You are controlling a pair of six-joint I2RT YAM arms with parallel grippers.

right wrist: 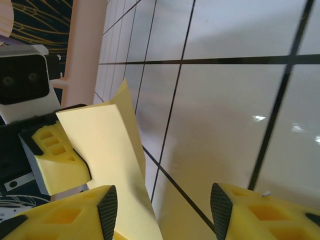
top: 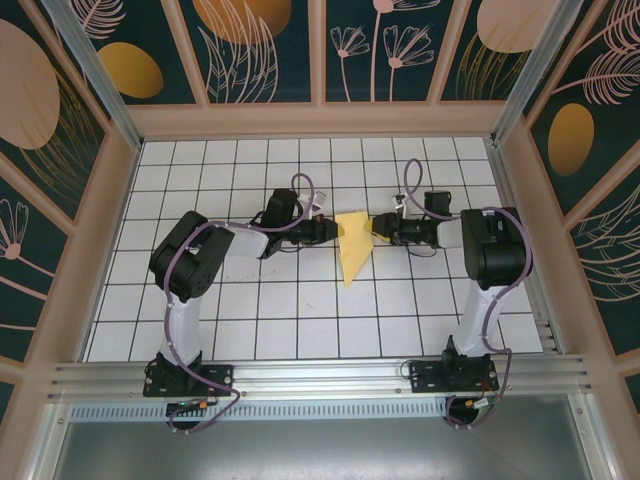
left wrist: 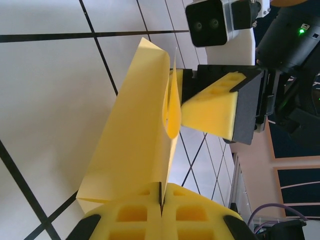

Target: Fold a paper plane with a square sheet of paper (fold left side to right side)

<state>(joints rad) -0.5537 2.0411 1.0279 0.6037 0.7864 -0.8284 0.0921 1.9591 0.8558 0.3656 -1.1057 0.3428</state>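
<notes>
While the left gripper (top: 331,232) is clamped tight on the square sheet of paper (top: 352,252) (partly folded, upright between both grippers), the right gripper (top: 378,226) straddles its edge, jaws apart. Left-to-right fold looks underway; next: right pinches, then crease

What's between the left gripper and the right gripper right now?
The square sheet of paper, partly folded, pinched by the left gripper, with the right gripper open at its other side. The top and left wrist views show it.

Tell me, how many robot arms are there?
2. The left arm sits left of the yellow paper, the right arm right of it, both reaching toward it. None seems hidden.
</notes>
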